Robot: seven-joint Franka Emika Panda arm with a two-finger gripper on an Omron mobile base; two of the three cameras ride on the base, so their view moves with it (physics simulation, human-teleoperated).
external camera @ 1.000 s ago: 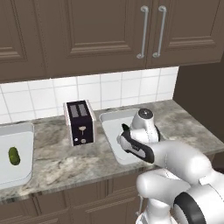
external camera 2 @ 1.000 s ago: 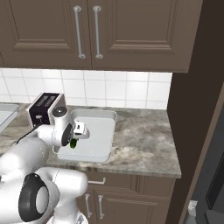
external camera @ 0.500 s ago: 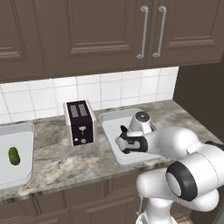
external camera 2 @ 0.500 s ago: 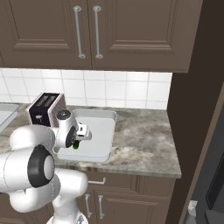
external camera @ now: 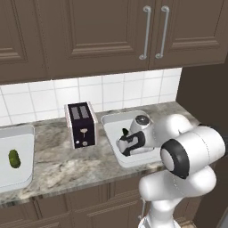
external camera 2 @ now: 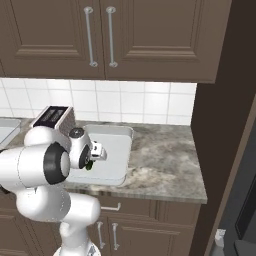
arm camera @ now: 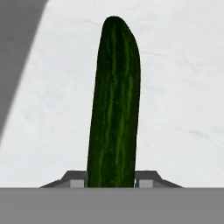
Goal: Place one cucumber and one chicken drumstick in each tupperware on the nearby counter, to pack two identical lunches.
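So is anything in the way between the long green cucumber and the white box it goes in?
Nothing visible. The cucumber sits between the end effector fingertips, right over the white floor of the tupperware.

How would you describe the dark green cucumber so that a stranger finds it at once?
Start at the black toaster on the stone counter and look at the pale tupperware to its right. There the long, slim, dark green cucumber sits between the gripper fingertips. The other cucumber, far left, is stubby and lighter.

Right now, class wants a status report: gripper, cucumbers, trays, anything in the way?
Gripper low over right tray, dark cucumber between its fingertips. Short cucumber lies in left tray. Toaster stands between trays, not in the way.
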